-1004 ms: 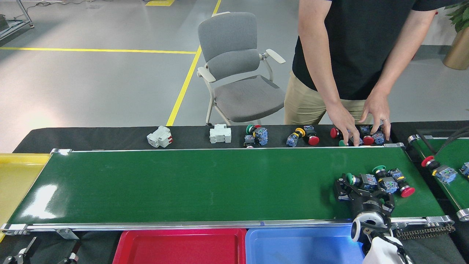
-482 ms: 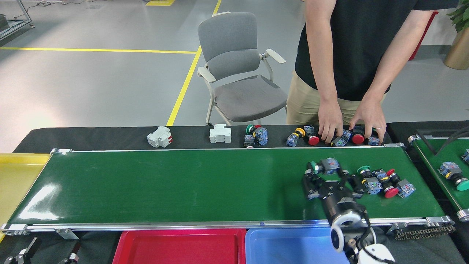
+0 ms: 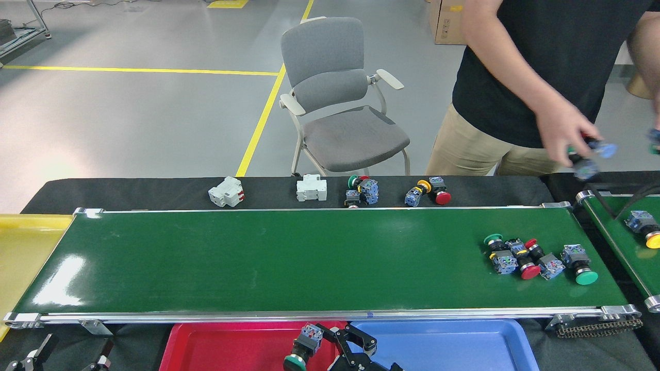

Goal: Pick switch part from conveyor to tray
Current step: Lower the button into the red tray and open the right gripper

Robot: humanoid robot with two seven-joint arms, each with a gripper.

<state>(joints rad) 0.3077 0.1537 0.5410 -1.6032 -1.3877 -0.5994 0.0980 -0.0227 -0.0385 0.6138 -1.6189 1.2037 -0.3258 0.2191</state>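
One switch over the red tray

Nearest us, at the bottom edge, our right hand (image 3: pixel 337 342) is low over the seam between the red tray (image 3: pixel 227 345) and the blue tray (image 3: pixel 454 342). Its dark fingers (image 3: pixel 361 337) are spread, and a switch (image 3: pixel 303 346) with a blue-grey body and a green cap sits just left of them over the red tray; we cannot tell whether the fingers grip it or it lies free. Our left hand (image 3: pixel 31 358) shows only as dark parts in the bottom left corner, and we cannot tell how it stands.

Beyond the trays runs the conveyor (image 3: pixel 289 257). Toward its right end lies a cluster of switches (image 3: pixel 539 257) with green and red caps. A yellow tray (image 3: pixel 20 247) sits off the belt's left end, and a second belt (image 3: pixel 626 232) at the right carries a yellow-capped switch (image 3: pixel 644 229).

Behind the conveyor, on the black desk (image 3: pixel 129 190), two white breakers (image 3: pixel 268 189) and two small groups of switches (image 3: pixel 394 191) lie in a row. Farther back stands a grey chair (image 3: pixel 340 103), and at the right a person (image 3: pixel 531 77) holds switches in both blurred hands (image 3: pixel 564 131) above the desk's far right end.
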